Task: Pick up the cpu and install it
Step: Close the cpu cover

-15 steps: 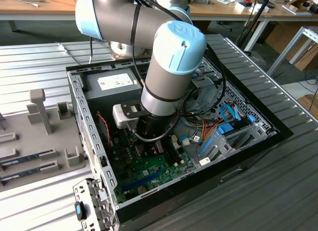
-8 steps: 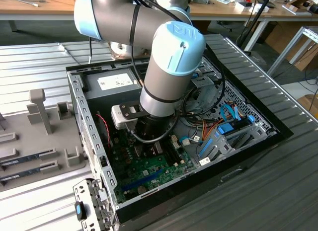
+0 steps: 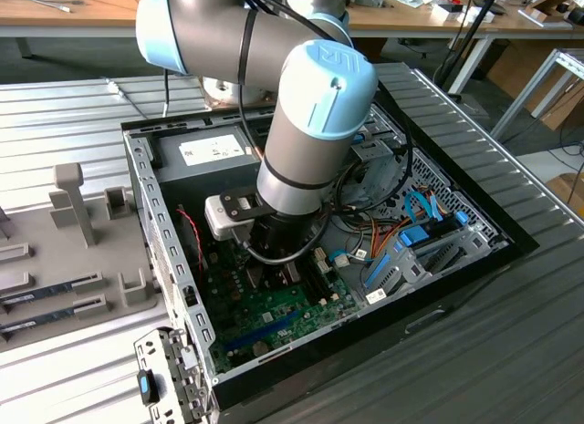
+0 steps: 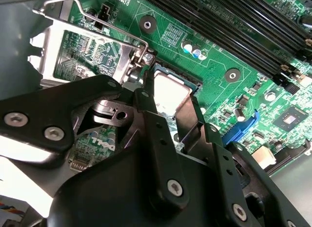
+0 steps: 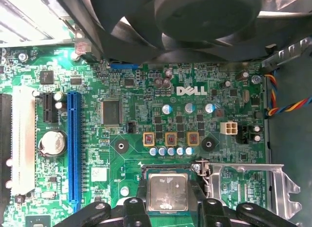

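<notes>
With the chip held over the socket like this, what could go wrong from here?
1. The cpu sits between the gripper fingers right at the socket; if it is tilted or shifted, it may seat wrongly and harm the contacts.
2. The retention frame and its wire lever stand open close beside the fingers, so a sideways move might catch them.
3. Capacitors stand near the socket's edge and could be bumped.
</notes>
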You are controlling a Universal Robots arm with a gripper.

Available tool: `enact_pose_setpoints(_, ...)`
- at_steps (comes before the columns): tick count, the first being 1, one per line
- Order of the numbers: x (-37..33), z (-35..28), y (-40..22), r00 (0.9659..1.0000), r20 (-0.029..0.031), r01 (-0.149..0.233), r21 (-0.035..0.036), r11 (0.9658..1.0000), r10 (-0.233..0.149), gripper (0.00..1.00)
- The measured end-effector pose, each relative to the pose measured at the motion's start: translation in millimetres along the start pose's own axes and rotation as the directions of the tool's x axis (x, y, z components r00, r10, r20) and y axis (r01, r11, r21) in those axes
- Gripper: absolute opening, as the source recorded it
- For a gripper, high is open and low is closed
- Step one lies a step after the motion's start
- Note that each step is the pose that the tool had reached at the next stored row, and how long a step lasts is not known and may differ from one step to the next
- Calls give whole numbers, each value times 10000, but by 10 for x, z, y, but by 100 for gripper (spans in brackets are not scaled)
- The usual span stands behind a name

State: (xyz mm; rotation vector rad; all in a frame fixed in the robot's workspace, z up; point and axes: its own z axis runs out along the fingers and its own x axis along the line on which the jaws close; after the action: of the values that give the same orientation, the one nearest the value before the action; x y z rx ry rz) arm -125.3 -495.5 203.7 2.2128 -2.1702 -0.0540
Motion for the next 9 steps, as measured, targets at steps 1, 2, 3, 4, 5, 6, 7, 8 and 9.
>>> enact_pose_setpoints(1,0,2,0,10000,1,0,1,10000,0,43)
enact_pose_setpoints(2,0,4,0,10000,0,0,0,10000,0,43)
enact_pose_setpoints(3,0,6,0,10000,-1,0,0,10000,0,43)
enact_pose_setpoints(4,0,7,0,10000,0,0,0,10000,0,43)
enact_pose_setpoints(5,0,8,0,10000,-1,0,-1,10000,0,43)
enact_pose_setpoints(6,0,9,0,10000,-2,4,-1,10000,-4,43)
enact_pose_setpoints(7,-1,10,-1,10000,-16,24,0,10000,-24,43)
enact_pose_setpoints(8,-1,10,-1,10000,-34,47,0,10000,-47,43)
enact_pose_setpoints(9,0,10,0,9999,-84,114,-1,9999,-114,43)
